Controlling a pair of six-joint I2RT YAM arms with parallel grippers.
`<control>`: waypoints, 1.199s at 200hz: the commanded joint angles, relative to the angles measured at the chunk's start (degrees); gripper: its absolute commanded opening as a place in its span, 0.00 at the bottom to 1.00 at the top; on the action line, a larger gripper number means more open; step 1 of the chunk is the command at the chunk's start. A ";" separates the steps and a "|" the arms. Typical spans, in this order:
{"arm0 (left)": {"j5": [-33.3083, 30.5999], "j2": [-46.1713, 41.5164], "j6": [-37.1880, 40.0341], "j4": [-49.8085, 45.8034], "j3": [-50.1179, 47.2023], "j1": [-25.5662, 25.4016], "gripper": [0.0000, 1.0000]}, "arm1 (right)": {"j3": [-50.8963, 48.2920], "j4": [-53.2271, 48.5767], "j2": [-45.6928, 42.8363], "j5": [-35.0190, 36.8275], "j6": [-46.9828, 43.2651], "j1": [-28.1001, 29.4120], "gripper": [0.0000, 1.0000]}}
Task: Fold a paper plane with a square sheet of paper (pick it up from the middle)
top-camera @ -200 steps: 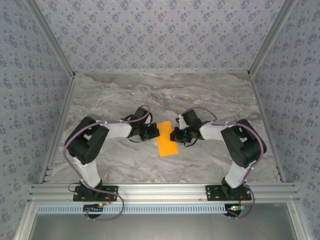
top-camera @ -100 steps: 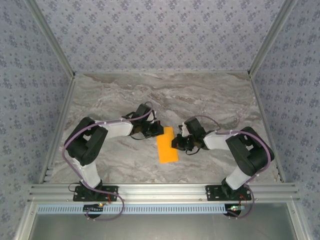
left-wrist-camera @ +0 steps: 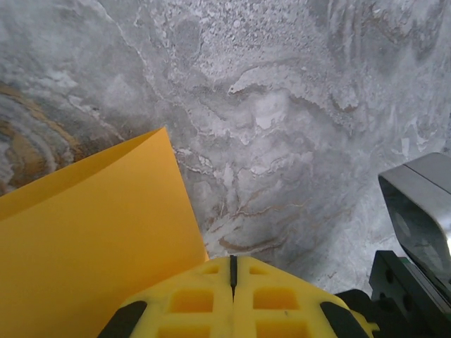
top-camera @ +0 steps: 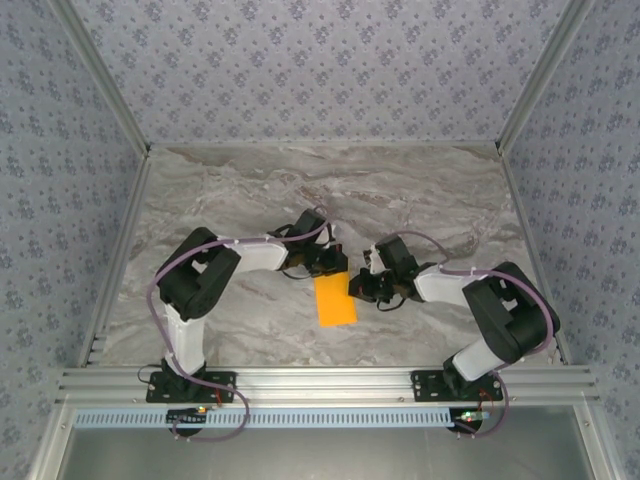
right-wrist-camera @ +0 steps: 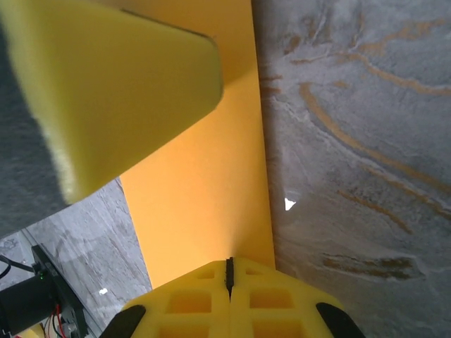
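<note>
The square sheet of paper [top-camera: 335,300] lies mid-table as a narrow orange rectangle, looking folded in half. My left gripper [top-camera: 338,268] is shut at the paper's far end. In the left wrist view its yellow tips [left-wrist-camera: 232,271] meet at the paper's [left-wrist-camera: 91,239] right edge. My right gripper [top-camera: 356,288] is shut at the paper's right long edge. In the right wrist view its tips [right-wrist-camera: 229,271] rest over the paper [right-wrist-camera: 204,190], near its right edge. No paper shows between either pair of jaws. The left gripper's yellow fingers [right-wrist-camera: 120,91] loom at the upper left.
The marble table top [top-camera: 250,190] is bordered by patterned walls and a metal rail [top-camera: 320,380] at the near edge. Part of the right arm's grey and black housing [left-wrist-camera: 423,211] shows close beside the left gripper.
The left gripper has moved rightward, and the right one toward the near edge and a little rightward, both staying shut. The paper has slid nearer with the right one. The two grippers now stand closer together.
</note>
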 commanded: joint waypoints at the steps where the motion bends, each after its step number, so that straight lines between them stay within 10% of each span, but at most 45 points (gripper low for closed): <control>1: 1.14 1.17 -0.49 0.17 1.69 -0.60 0.03 | 0.16 -2.43 1.99 -2.64 -2.73 -0.21 0.00; 240: -5.15 1.84 1.12 0.50 -5.56 -0.66 0.01 | 8.94 -9.31 7.79 -4.77 -13.08 0.51 0.00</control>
